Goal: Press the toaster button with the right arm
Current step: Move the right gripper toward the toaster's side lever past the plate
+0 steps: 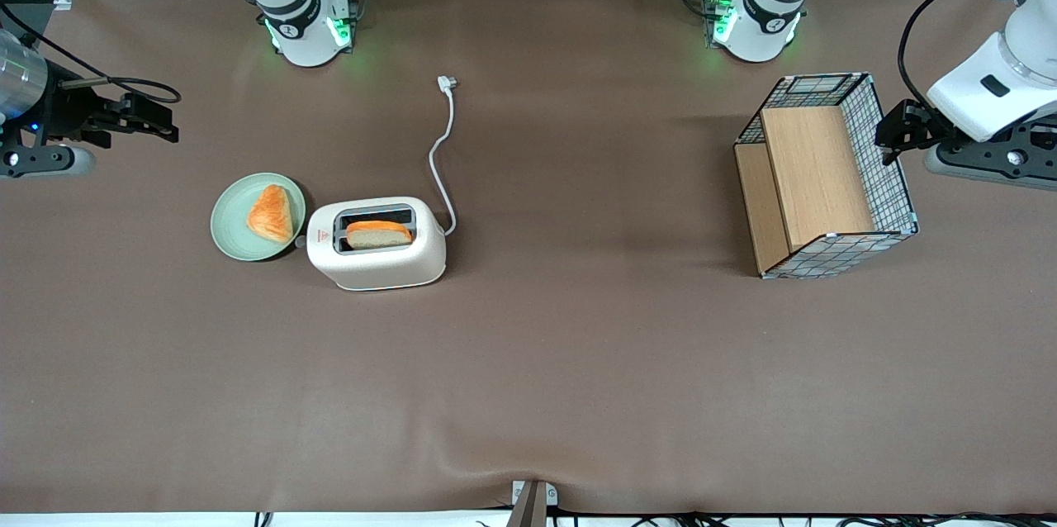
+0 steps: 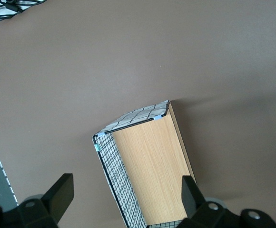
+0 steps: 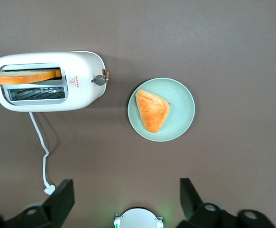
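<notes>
The cream-white toaster (image 1: 376, 243) stands on the brown table with a slice of bread (image 1: 378, 234) in the slot nearer the front camera. It also shows in the right wrist view (image 3: 47, 80). The toaster button (image 3: 99, 79) is a small grey knob on the narrow end by the red mark, facing the green plate; it just shows in the front view (image 1: 300, 240). My right gripper (image 1: 161, 118) hangs above the table at the working arm's end, well apart from the toaster. It is open and empty (image 3: 126, 197).
A green plate (image 1: 227, 221) with a pastry (image 1: 271, 213) lies beside the toaster's button end. The white cord (image 1: 442, 155) runs from the toaster away from the front camera. A wire and wood basket (image 1: 826, 172) stands toward the parked arm's end.
</notes>
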